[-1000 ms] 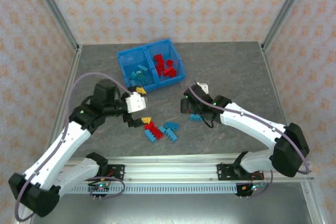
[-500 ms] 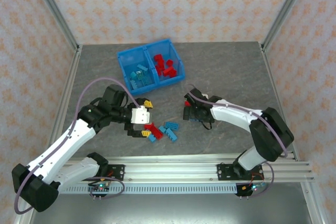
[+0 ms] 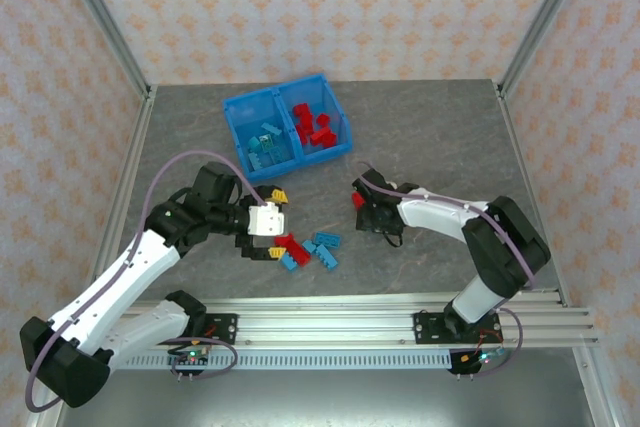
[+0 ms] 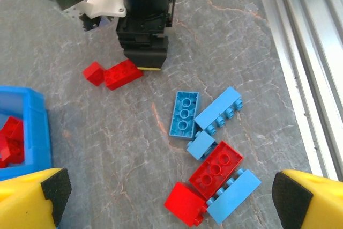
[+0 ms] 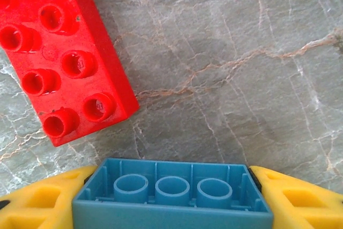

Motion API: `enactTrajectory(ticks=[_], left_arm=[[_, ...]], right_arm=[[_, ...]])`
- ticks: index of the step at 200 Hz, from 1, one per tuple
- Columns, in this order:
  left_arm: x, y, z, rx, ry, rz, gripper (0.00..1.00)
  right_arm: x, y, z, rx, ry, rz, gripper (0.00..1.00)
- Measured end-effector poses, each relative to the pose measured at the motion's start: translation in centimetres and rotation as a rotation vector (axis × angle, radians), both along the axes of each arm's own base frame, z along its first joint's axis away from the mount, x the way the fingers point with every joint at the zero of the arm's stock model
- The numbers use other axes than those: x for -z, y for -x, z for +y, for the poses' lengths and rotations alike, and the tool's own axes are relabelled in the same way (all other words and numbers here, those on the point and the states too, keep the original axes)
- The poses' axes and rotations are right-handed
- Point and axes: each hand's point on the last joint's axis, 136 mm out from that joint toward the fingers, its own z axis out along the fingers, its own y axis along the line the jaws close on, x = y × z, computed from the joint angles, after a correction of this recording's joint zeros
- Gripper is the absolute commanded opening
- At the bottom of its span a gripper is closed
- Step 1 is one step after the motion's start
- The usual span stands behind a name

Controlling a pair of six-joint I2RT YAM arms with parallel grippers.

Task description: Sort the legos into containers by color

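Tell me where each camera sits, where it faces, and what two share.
Top: above and behind the bases, facing down on bin, left gripper, right gripper.
Left wrist: over the table, tilted down at the pile and right gripper; own fingers at bottom corners.
Right wrist: close, straight down; own fingers clamp a blue brick beside a red brick.
Shared: top and left wrist both show pile and right gripper.
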Motion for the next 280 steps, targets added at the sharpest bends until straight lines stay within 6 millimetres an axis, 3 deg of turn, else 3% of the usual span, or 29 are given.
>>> enactTrajectory(ticks=[25,66,93,112,126,143,170,195,218,255,268,280], left_arm=[[-0.9,-0.8,0.6,-0.061,0.009,-0.070,1.00],[-3.3,-3.5,2.7,-0.286,0.050,-0.214,1.00],[-6.1,-6.9,6.7,-0.626,0.110,-0.293,1.00],[-7.7,-9.2,11.0,-0.909,0.163,-0.329,1.00],[-8.2,-10.2,13.7,-1.067,0.198,-0.335,1.00],[-8.3,-10.8,15.5,-1.177,0.226,-0.321,1.00],[-8.0,-11.2,16.1,-1.237,0.243,-0.296,1.00],[-8.2,-11.1,16.5,-1.268,0.263,-0.298,1.00],[-8.9,-10.9,17.0,-1.289,0.283,-0.315,1.00],[-9.5,-10.8,17.3,-1.304,0.311,-0.329,1.00],[-9.5,-10.8,17.4,-1.306,0.312,-0.328,1.00],[-9.5,-10.8,17.5,-1.312,0.316,-0.329,1.00]], right_arm=[[-2.7,0.0,1.7,-0.063,-0.015,-0.072,0.47],[-12.8,-1.9,9.1,-0.196,-0.202,-0.297,0.47],[-17.4,-3.5,14.2,-0.243,-0.346,-0.375,0.47],[-18.6,-5.9,17.9,-0.237,-0.412,-0.389,0.46],[-18.8,-8.0,20.4,-0.225,-0.436,-0.396,0.46],[-18.5,-11.0,23.6,-0.200,-0.456,-0.406,0.46],[-17.0,-15.4,27.7,-0.153,-0.492,-0.407,0.46],[-15.3,-19.1,30.3,-0.114,-0.518,-0.418,0.46],[-14.2,-21.7,31.5,-0.082,-0.531,-0.439,0.45],[-12.3,-24.1,32.2,-0.046,-0.567,-0.454,0.46],[-11.9,-24.8,32.4,-0.038,-0.590,-0.463,0.50],[-11.7,-25.4,32.5,-0.029,-0.607,-0.473,0.61]])
